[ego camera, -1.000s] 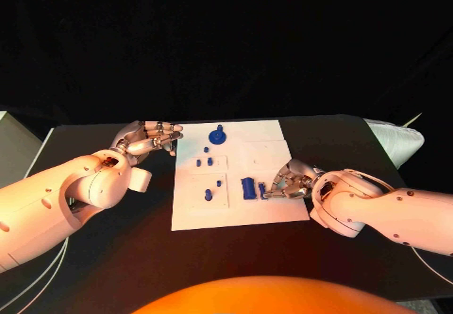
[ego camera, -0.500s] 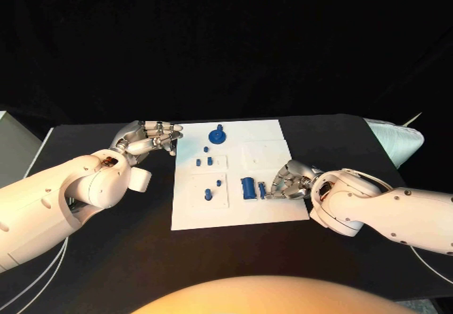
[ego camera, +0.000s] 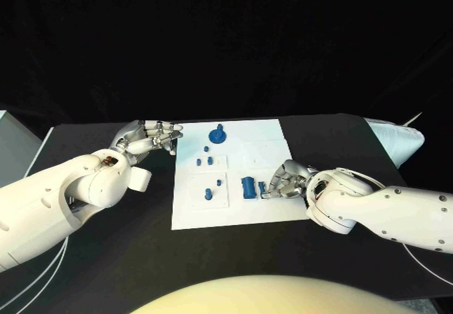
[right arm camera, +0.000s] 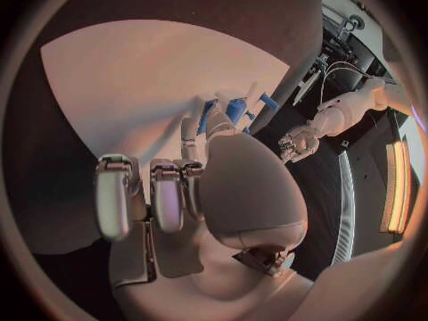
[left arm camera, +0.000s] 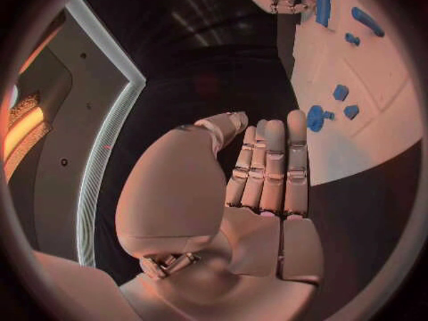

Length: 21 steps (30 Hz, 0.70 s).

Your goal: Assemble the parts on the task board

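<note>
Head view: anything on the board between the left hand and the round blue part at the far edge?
Nothing. In the head view, bare white board runs from the left hand to the round part.

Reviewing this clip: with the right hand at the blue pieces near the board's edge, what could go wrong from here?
The right hand has its fingers crowded against the small blue part and the taller blue block; a slip might knock either over. The task board looks loose on the table, so pushing may slide it. The left hand hovers near the board's far corner, not pinning it.
</note>
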Each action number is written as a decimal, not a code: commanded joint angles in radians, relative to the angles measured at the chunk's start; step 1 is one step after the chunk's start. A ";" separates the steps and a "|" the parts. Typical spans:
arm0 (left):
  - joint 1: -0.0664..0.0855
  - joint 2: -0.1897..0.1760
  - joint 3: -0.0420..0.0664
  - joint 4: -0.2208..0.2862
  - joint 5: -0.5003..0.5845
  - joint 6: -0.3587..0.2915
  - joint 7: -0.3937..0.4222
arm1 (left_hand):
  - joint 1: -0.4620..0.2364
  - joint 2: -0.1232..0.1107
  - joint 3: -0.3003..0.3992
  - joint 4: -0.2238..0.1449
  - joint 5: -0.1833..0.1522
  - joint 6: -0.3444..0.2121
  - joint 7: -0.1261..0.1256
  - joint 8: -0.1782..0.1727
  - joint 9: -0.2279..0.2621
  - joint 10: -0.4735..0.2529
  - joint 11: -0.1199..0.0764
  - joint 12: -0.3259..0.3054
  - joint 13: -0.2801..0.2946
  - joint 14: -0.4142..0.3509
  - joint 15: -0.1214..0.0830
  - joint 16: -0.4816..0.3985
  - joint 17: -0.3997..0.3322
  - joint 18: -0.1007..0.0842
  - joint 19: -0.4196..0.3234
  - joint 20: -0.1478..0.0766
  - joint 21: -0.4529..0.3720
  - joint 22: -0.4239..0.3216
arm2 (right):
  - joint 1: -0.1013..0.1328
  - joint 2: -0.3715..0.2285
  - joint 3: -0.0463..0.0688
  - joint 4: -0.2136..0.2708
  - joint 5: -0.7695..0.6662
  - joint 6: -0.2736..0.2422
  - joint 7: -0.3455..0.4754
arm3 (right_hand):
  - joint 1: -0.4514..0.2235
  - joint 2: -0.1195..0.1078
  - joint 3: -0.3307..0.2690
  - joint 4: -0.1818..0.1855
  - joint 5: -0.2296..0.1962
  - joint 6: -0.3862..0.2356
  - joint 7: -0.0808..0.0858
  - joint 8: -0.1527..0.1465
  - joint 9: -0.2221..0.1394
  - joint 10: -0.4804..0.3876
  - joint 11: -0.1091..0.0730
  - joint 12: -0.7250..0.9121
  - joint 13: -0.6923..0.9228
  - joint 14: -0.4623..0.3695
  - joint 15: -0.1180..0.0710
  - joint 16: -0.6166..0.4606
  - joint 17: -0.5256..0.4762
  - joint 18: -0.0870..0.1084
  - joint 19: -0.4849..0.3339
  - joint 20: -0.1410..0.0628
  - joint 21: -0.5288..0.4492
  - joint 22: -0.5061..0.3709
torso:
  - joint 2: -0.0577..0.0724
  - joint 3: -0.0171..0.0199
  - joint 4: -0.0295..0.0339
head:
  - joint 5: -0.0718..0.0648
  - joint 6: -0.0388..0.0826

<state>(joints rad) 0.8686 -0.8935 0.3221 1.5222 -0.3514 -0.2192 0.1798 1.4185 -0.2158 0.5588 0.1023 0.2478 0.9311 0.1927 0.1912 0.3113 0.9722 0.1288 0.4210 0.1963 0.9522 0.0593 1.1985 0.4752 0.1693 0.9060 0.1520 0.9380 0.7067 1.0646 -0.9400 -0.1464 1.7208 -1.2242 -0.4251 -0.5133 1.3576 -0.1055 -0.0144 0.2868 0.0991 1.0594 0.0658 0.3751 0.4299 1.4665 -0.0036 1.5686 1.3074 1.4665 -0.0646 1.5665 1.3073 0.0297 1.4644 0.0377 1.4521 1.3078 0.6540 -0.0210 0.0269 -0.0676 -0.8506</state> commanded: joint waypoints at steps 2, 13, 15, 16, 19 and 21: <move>0.000 0.000 0.001 0.002 0.005 0.014 0.006 | 0.003 0.009 -0.002 0.006 0.001 0.001 -0.002 0.004 -0.001 -0.006 -0.002 0.005 -0.001 -0.004 -0.002 -0.002 -0.001 0.016 0.010 0.000 -0.005 -0.001 | -0.001 0.005 0.000 -0.009 -0.012 0.039 -0.012 | 0.028 -0.007 0.018 0.000 0.008 0.001 0.000 -0.003 -0.004 0.104 -0.005 0.002 0.263 0.104 -0.008 0.004 0.263 -0.005 0.079 -0.006 0.003 0.207 | 0.000 -0.0003 0.0003 | 0.000 -0.002; 0.000 -0.001 0.001 0.003 0.005 0.014 0.006 | 0.003 0.009 -0.002 0.006 0.001 0.001 -0.002 0.004 -0.001 -0.006 -0.002 0.005 -0.001 -0.004 -0.002 -0.002 -0.001 0.016 0.010 0.000 -0.005 -0.001 | -0.002 0.011 0.000 -0.018 -0.010 0.039 -0.007 | 0.036 -0.013 0.026 0.001 0.003 0.001 0.000 -0.004 -0.005 0.104 -0.005 0.002 0.263 0.104 -0.008 0.004 0.263 -0.004 0.079 -0.006 0.001 0.206 | -0.001 0.0003 -0.0005 | 0.000 -0.002; 0.000 -0.001 0.001 0.003 0.005 0.014 0.006 | 0.003 0.009 -0.002 0.006 0.001 0.001 -0.002 0.004 -0.001 -0.006 -0.002 0.005 -0.001 -0.004 -0.002 -0.002 -0.001 0.016 0.010 0.000 -0.005 -0.001 | -0.002 0.010 0.000 -0.016 -0.008 0.031 -0.002 | 0.033 -0.015 0.027 0.004 0.000 0.002 0.001 -0.005 -0.006 0.104 -0.004 0.002 0.263 0.104 -0.008 0.004 0.263 -0.004 0.078 -0.006 -0.001 0.206 | -0.001 0.0004 -0.0008 | 0.000 -0.001; 0.000 -0.001 0.001 0.003 0.005 0.014 0.006 | 0.003 0.009 -0.002 0.006 0.001 0.001 -0.002 0.004 -0.001 -0.006 -0.002 0.005 -0.001 -0.004 -0.002 -0.002 -0.001 0.016 0.010 0.000 -0.005 -0.001 | -0.003 0.009 0.000 -0.015 -0.006 0.023 0.004 | 0.030 -0.016 0.028 0.005 0.000 0.002 0.002 -0.005 -0.006 0.104 -0.004 0.002 0.263 0.104 -0.008 0.004 0.263 -0.004 0.078 -0.006 -0.001 0.206 | -0.001 0.0001 -0.0009 | 0.000 -0.002; 0.000 0.000 0.001 0.002 0.005 0.014 0.007 | 0.003 0.009 -0.002 0.006 0.001 0.001 -0.002 0.004 -0.001 -0.006 -0.002 0.005 -0.001 -0.004 -0.002 -0.002 -0.001 0.016 0.010 0.000 -0.005 -0.001 | -0.003 0.003 0.000 -0.010 0.017 -0.015 0.032 | 0.009 -0.025 0.030 0.006 0.003 -0.001 0.005 -0.008 -0.009 0.104 -0.001 0.002 0.263 0.104 -0.006 0.004 0.263 -0.003 0.077 -0.006 -0.009 0.202 | -0.001 0.0004 -0.0012 | -0.001 0.000; 0.000 0.000 0.001 0.002 0.005 0.014 0.007 | 0.003 0.009 -0.002 0.006 0.001 0.001 -0.002 0.004 -0.001 -0.006 -0.002 0.005 -0.001 -0.004 -0.002 -0.002 -0.001 0.016 0.010 0.000 -0.005 -0.001 | -0.003 -0.002 0.000 -0.006 0.033 -0.038 0.052 | -0.007 -0.033 0.032 0.006 0.011 -0.011 0.009 -0.015 -0.012 0.104 0.003 0.002 0.263 0.104 -0.003 0.004 0.263 -0.001 0.075 -0.004 -0.016 0.199 | -0.001 0.0004 -0.0012 | -0.001 0.000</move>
<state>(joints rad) 0.8685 -0.8951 0.3221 1.5224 -0.3513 -0.2192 0.1795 1.4185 -0.2158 0.5589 0.1023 0.2478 0.9311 0.1927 0.1912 0.3114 0.9723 0.1288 0.4210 0.1963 0.9522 0.0593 1.1985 0.4753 0.1694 0.9060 0.1520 0.9380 0.7069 1.0632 -0.9399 -0.1456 1.7118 -1.2152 -0.4239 -0.5041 1.3579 -0.1404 0.0116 0.2911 0.1085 1.0513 0.0740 0.3634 0.4178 1.4665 -0.0035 1.5686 1.3073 1.4664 -0.0646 1.5665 1.3073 0.0297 1.4644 0.0377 1.4407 1.3076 0.6532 -0.0210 0.0261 -0.0680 -0.8508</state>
